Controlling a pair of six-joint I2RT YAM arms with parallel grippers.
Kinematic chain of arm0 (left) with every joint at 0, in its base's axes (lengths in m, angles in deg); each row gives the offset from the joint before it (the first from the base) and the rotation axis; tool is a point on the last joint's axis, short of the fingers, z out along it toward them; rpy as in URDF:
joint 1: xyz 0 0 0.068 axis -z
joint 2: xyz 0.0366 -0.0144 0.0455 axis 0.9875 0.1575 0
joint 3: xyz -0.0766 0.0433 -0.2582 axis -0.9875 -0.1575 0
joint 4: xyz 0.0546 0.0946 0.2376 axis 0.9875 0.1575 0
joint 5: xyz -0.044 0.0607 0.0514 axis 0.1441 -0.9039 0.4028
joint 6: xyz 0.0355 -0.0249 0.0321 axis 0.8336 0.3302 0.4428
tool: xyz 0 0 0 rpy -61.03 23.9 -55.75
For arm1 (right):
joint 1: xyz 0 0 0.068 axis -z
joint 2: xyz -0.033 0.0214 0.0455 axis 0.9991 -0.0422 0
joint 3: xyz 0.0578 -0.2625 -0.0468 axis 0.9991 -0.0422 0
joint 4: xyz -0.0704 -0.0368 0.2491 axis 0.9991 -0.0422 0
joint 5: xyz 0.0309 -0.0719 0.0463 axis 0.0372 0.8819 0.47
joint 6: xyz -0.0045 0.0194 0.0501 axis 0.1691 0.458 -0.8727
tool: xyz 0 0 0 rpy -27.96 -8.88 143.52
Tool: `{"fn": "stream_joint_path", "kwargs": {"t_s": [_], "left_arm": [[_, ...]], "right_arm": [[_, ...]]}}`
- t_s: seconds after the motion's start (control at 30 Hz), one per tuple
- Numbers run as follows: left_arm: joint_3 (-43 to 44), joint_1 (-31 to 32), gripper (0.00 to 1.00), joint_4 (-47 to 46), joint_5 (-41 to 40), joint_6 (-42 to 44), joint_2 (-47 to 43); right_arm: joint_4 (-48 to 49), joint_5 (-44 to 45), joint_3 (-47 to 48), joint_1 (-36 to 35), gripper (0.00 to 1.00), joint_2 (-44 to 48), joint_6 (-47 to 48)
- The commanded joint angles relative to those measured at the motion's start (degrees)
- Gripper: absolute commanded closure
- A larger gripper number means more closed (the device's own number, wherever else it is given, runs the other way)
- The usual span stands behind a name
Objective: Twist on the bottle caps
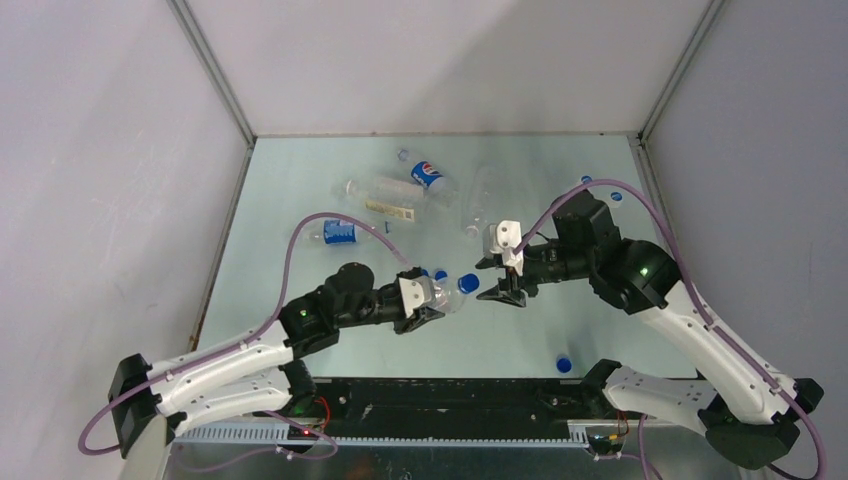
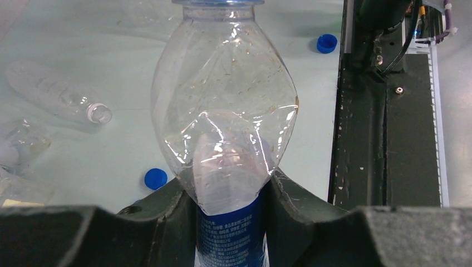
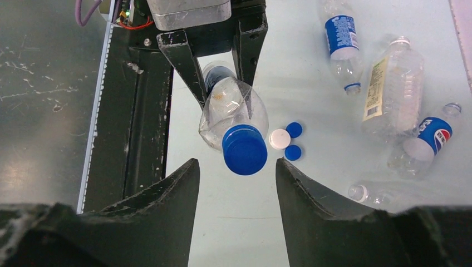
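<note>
**Capped bottle held out toward a spread gripper**

The left gripper [image 1: 437,305] pinches a clear bottle [image 1: 447,294] by its blue-labelled lower body. In the left wrist view its fingers [image 2: 167,214] press on both sides of the label, and the crumpled clear shoulder rises toward the top of the frame. A blue cap [image 3: 244,149] sits on this bottle's neck. In the right wrist view it lies near the centre of the frame, pointing at the camera.

The right gripper [image 3: 234,169] is spread wide. Its two dark fingers [image 3: 167,206] stand either side of that cap without touching it.

Just right of the capped neck, a white cap [image 3: 279,138] and two blue caps [image 3: 294,129] lie loose on the pale table [image 1: 300,180]. More bottles lie on their sides toward the top of the overhead view – a Pepsi-labelled bottle [image 1: 426,175], a pale-labelled bottle [image 1: 385,198] and a blue-labelled bottle [image 1: 338,233] at centre left. Another loose blue cap [image 1: 564,364] rests near the bottom edge of the table.
</note>
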Motion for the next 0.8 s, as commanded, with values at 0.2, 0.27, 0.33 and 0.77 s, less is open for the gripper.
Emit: {"fn": "stream_joint_path", "kwargs": {"t_s": [0.2, 0.27, 0.33, 0.77], "left_arm": [[3.29, -0.3, 0.76, 0.41, 2.55, 0.97, 0.47], [3.31, -0.3, 0.76, 0.44, 2.51, 0.99, 0.43], [3.25, -0.3, 0.76, 0.3, 2.4, 1.01, 0.29], [3.41, -0.3, 0.76, 0.19, 2.18, 1.15, 0.27]], "right_arm": [[0.29, -1.62, 2.36, 0.16, 0.49, -1.45, 2.63], [0.2, -1.96, 2.38, 0.15, 0.49, -1.72, 2.74], [-0.34, -2.62, 2.78, 0.07, 0.51, -2.24, 2.79], [-2.12, -2.36, 3.61, -0.73, 0.57, -3.79, 3.45]]}}
